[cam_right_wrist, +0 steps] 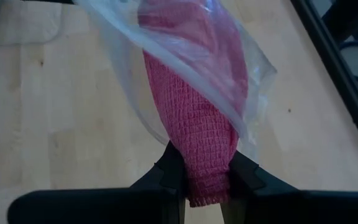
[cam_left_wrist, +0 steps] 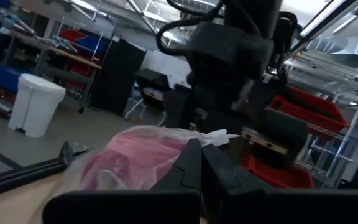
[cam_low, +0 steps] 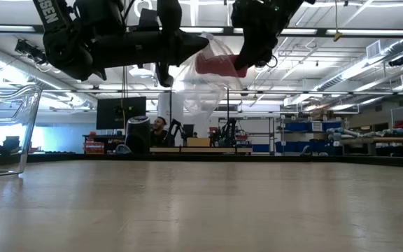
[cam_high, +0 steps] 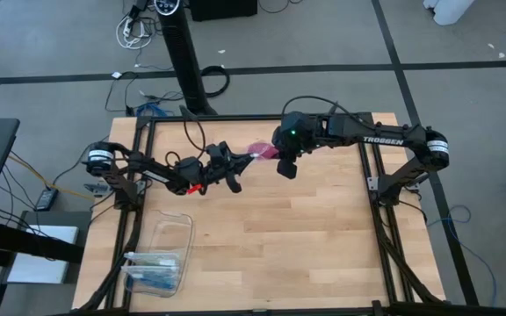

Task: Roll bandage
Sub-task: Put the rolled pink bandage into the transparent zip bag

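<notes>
The magenta-pink bandage (cam_right_wrist: 191,93) is a bunched strip, its far part still inside a clear plastic bag (cam_right_wrist: 123,56). Both hang in the air above the table's far middle (cam_high: 262,149). My right gripper (cam_right_wrist: 205,180) is shut on the bandage's bare end outside the bag. My left gripper (cam_left_wrist: 199,163) is shut on the bag from the other side. In the low view the bag (cam_low: 201,91) and the bandage (cam_low: 219,64) hang well clear of the tabletop between the two grippers. My left gripper pinches a crumpled edge of the clear bag (cam_left_wrist: 188,138) between its two shut fingers, coming about level from the table's left. The bag is lifted clear, with the pink bandage inside it. My right gripper pinches the bandage's free end (cam_right_wrist: 207,163) between its two fingers, just outside the bag's mouth. The fingers lie across the strip. The bandage is lifted clear and runs from the fingers into the bag.
A clear plastic box with blue contents (cam_high: 158,259) stands near the table's front left and shows at the left of the low view (cam_low: 2,133). Dark frame rails (cam_high: 372,175) run along the table's sides. Bare wood lies in the middle and right (cam_high: 306,237).
</notes>
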